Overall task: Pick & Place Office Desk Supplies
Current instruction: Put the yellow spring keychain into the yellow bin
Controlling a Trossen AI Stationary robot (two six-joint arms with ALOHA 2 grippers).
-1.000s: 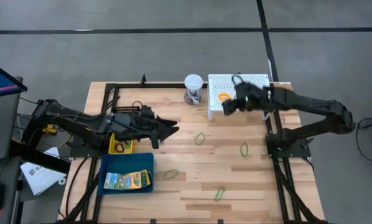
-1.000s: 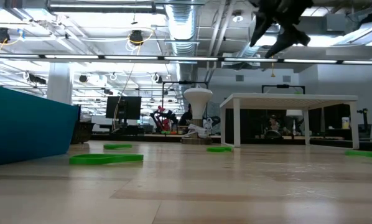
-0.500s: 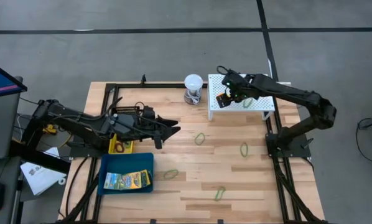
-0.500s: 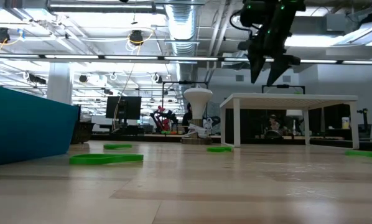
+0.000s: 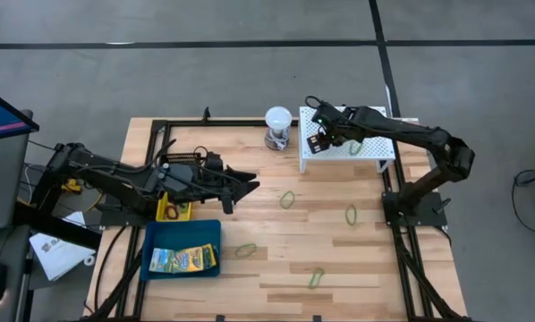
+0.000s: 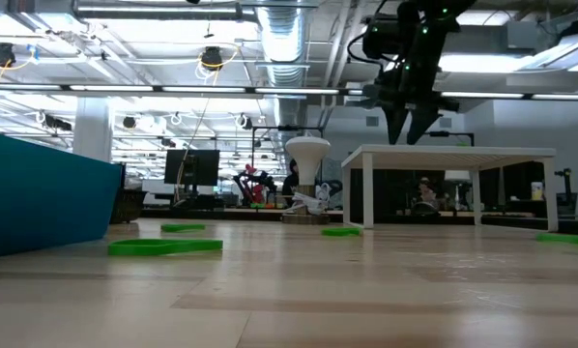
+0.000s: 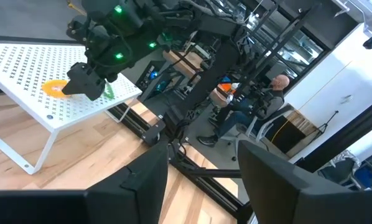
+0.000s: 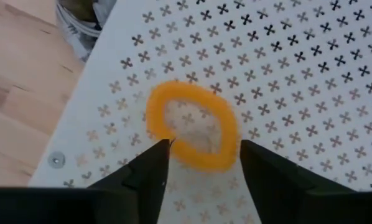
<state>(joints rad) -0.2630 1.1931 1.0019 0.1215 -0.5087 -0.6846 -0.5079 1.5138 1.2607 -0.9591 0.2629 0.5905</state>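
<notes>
Table (image 5: 357, 259) of pale wood holds everything, with one dark arm on each side. The right gripper (image 5: 316, 141) hangs just over the near corner of the white perforated stand (image 5: 375, 148), pointing down. Its two fingers (image 8: 150, 173) are spread apart, and the orange loop (image 8: 193, 132) lies flat on the stand's top right between them. The fingers are not squeezing the loop. From the left wrist view the same orange loop (image 7: 54, 88) peeks out beside the right gripper (image 7: 86, 84), and a green loop (image 7: 109, 92) lies on the stand close by.

The left gripper (image 5: 242, 185) waits out over the left half of the table, next to the yellow bin (image 5: 173, 212). Its fingers (image 7: 142, 180) are partly open and hold nothing.

The blue tray (image 5: 157, 234) sits in front of the yellow bin, and the green-yellow printed packets (image 5: 183, 259) lie inside it. Four green loops lie loose on the wood: one (image 5: 287, 199) near the middle, one (image 5: 352, 214) nearer the right arm's base, one (image 5: 245, 250) just beside the tray, and one (image 5: 317, 277) near the front edge. A white ball-topped object (image 5: 277, 119) stands just beside the stand.

A person (image 7: 251, 106) sits in the room beyond the table.
</notes>
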